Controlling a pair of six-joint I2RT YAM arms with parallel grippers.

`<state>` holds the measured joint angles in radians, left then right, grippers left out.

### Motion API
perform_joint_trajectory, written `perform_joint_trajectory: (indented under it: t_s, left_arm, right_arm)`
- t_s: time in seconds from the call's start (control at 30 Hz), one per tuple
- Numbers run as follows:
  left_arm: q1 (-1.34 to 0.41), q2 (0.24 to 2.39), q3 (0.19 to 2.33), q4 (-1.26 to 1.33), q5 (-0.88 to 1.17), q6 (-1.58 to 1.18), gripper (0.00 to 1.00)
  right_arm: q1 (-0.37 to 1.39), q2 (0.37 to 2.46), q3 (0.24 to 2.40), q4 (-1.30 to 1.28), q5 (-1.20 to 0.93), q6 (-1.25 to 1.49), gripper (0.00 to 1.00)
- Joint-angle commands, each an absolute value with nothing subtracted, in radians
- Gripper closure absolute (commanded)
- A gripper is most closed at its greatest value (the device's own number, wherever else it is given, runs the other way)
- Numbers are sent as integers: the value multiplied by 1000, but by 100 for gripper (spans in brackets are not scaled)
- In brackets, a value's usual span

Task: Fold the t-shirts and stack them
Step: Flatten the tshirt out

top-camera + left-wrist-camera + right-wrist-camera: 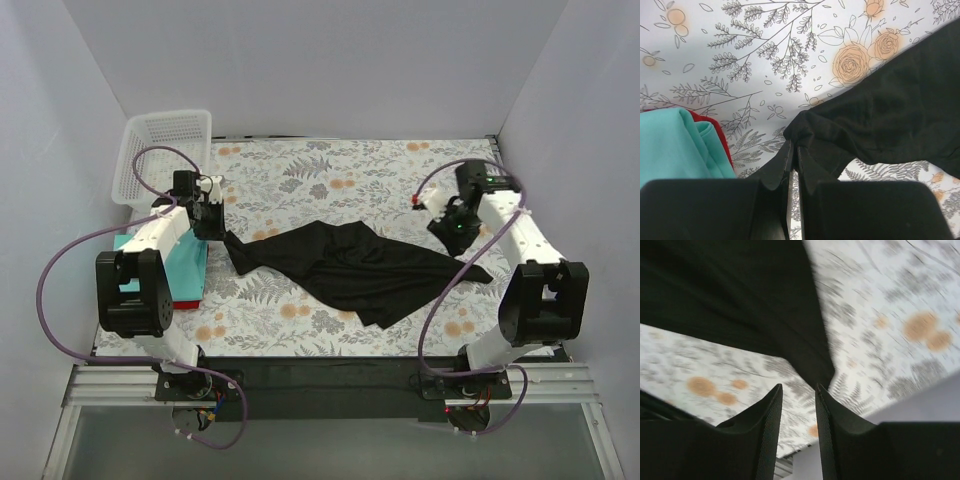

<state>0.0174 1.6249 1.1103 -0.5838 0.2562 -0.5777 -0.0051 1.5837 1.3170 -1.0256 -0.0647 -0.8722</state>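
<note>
Your left pincer pinches a corner of the black t-shirt. Right pincer spread, with the cloth's tip seemingly just beyond it.

White lattice basket upper left of frame, upright, at corner of surface. Surface pale, grey leaf print, orange roses. Plain walls left, top, right. Metal rail along bottom.

We see 1 black t-shirt lying unfolded and crumpled across the middle of the table, drawn out in a long band from left to right, both ends pulled to points. At the left edge, 1 folded teal t-shirt rests on a red t-shirt.
</note>
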Motion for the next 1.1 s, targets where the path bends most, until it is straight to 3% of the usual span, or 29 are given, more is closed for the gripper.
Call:
perform_joint_trajectory:
  t_s: [0.0,0.17,0.33,0.77,0.87,0.9,0.97,1.07]
  left_arm:
    - [15,1652,1161,-626,275,-646,100]
    - [15,1674,1173,-646,282,-649,100]
    - [15,1677,1178,-653,284,-647,100]
    - [15,1661,1151,-653,281,-640,100]
    - [15,1651,1149,-653,273,-640,100]
    - [15,1648,1150,-655,268,-640,100]
    - [17,1640,1157,-658,268,-649,100]
    - [20,1638,1196,-673,291,-669,100]
  right_arm:
    - [179,1519,1223,-1131,-172,-790,60]
    - [389,1554,1120,-1120,-320,-689,54]
    - [488,1601,1098,-1060,-371,-617,49]
    - [578,1753,1092,-989,-451,-594,54]
    - [580,1773,1088,-986,-449,-601,67]
    - [578,1775,1089,-988,-448,-607,83]
    - [577,1766,1098,-988,-424,-609,99]
    - [555,1729,1129,-994,-382,-614,99]
